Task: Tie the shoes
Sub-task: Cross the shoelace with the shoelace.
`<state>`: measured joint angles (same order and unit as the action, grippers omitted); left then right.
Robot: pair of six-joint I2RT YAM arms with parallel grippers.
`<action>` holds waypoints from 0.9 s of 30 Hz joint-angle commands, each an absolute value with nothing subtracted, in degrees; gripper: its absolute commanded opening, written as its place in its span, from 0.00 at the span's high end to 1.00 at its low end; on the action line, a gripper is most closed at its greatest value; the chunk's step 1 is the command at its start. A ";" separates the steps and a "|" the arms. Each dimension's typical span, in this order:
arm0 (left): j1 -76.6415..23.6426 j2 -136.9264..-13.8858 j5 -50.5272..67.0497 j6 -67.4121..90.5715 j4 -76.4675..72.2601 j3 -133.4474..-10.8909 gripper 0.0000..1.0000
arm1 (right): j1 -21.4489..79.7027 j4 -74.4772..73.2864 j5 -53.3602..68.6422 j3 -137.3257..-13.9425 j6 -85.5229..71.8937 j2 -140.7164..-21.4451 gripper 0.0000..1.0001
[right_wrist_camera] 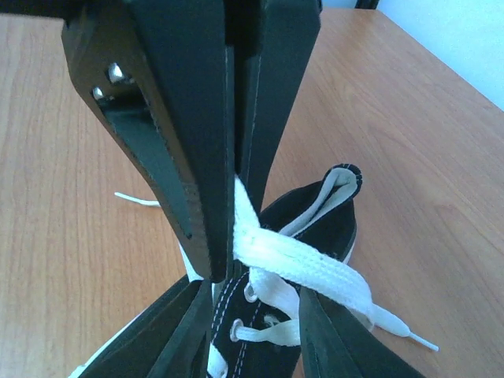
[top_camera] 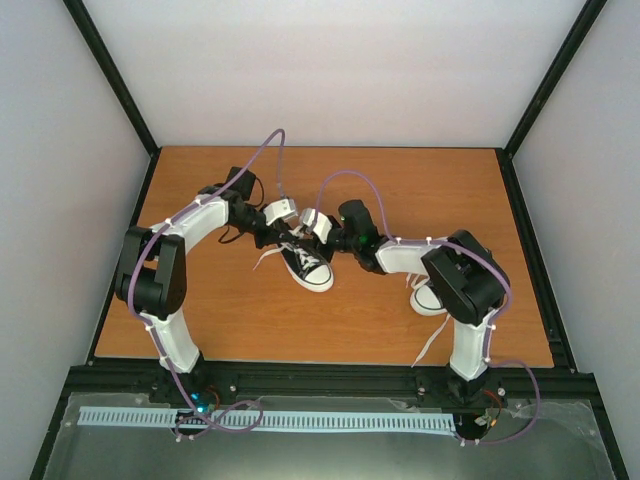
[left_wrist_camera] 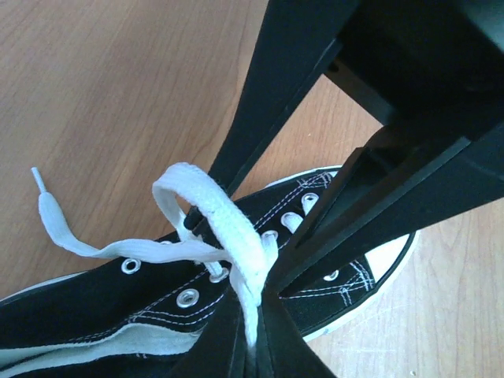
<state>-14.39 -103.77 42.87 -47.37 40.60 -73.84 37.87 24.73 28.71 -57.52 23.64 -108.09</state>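
Observation:
One of the shoes (top_camera: pixel 308 266), black with a white toe cap, lies mid-table with both grippers over its laces. My left gripper (left_wrist_camera: pixel 253 319) is shut on a loop of white lace (left_wrist_camera: pixel 228 228) above the eyelets. In the right wrist view the same left gripper (right_wrist_camera: pixel 232 236) comes down from above with the lace (right_wrist_camera: pixel 315 272) pinched in it. My right gripper (right_wrist_camera: pixel 252 287) is open, its fingers (left_wrist_camera: pixel 268 110) straddling the lace loop and holding nothing. The other shoe (top_camera: pixel 428 300) lies mostly hidden under the right arm.
The wooden table (top_camera: pixel 400 190) is enclosed by a black frame and white walls. A free lace end (left_wrist_camera: pixel 55 224) trails on the wood left of the shoe. A lace of the second shoe (top_camera: pixel 432 342) runs toward the near edge.

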 commanded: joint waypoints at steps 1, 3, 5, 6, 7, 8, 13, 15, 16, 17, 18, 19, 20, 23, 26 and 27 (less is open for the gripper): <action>-14.06 -101.86 44.08 -47.57 40.53 -76.63 0.99 | 37.88 27.79 27.61 -59.69 25.91 -110.25 0.68; -14.06 -102.16 44.21 -47.61 40.56 -76.92 0.99 | 37.89 27.25 28.10 -60.31 26.05 -110.72 0.69; -14.06 -102.60 44.47 -47.66 40.80 -77.30 0.99 | 37.88 27.22 28.04 -60.85 25.81 -111.34 0.71; -14.06 -102.76 44.55 -47.86 40.90 -77.42 0.99 | 37.88 27.55 27.75 -61.15 25.62 -111.61 0.73; -14.06 -102.81 44.69 -48.02 41.06 -77.58 0.99 | 37.88 27.92 27.51 -61.36 25.50 -111.98 0.73; -14.06 -102.92 44.77 -48.15 41.05 -77.68 0.99 | 37.88 28.09 27.42 -61.73 25.42 -112.42 0.74; -14.06 -103.23 44.46 -48.21 41.31 -77.97 0.99 | 37.88 27.64 27.12 -63.17 24.74 -114.47 0.87; -13.96 -103.19 43.49 -47.56 40.89 -77.81 0.99 | 37.88 27.27 26.96 -62.25 24.18 -113.43 0.91; -13.90 -103.17 42.63 -46.79 40.26 -77.56 0.99 | 37.84 26.63 27.26 -61.68 24.05 -112.00 0.93; -13.77 -103.27 41.67 -46.12 39.49 -77.34 0.99 | 37.80 25.40 27.89 -61.14 23.89 -110.86 0.95; -13.67 -103.40 40.80 -45.55 38.92 -77.16 0.99 | 37.79 23.70 28.81 -60.75 23.50 -109.58 0.96; -13.63 -103.53 40.08 -45.20 38.25 -77.05 0.99 | 37.82 22.00 30.88 -60.47 23.16 -108.33 0.96; -13.62 -103.68 39.64 -45.05 38.07 -76.95 0.99 | 37.80 20.43 32.93 -60.28 22.40 -107.24 0.96; -13.62 -103.80 39.36 -44.60 37.62 -76.61 0.99 | 37.79 16.82 37.59 -59.94 19.23 -104.75 0.97; -13.62 -103.46 38.72 -43.75 36.78 -76.13 0.99 | 37.79 12.22 37.66 -60.39 17.46 -102.84 0.97; -13.62 -103.37 38.38 -43.65 36.64 -76.04 0.99 | 37.79 11.55 38.00 -60.38 16.88 -102.16 0.97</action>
<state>-14.09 -103.77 39.55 -45.25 38.81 -75.57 37.87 16.75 34.04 -60.36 20.21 -105.73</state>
